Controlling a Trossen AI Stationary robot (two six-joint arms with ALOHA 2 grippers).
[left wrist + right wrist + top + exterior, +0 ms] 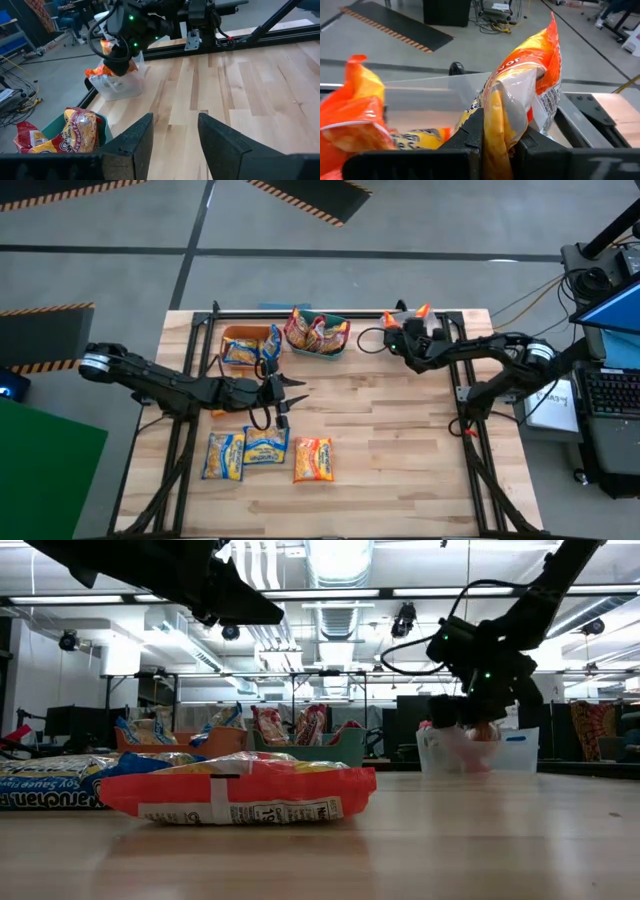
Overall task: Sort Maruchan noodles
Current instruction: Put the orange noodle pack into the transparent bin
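The right gripper [495, 145] pinches an orange packet [520, 90] over the clear bin [415, 330]; the left gripper [175, 137] hangs open and empty above three table packets [265, 455].

Orange-red noodle packet [240, 795] lies flat on the bench [480, 840], close to camera; blue packet [50, 785] just beside it. Orange bin [185, 743] and green bin [335, 748] farther back hold upright packets. Right gripper [470, 730] hangs over the clear bin [515, 752].
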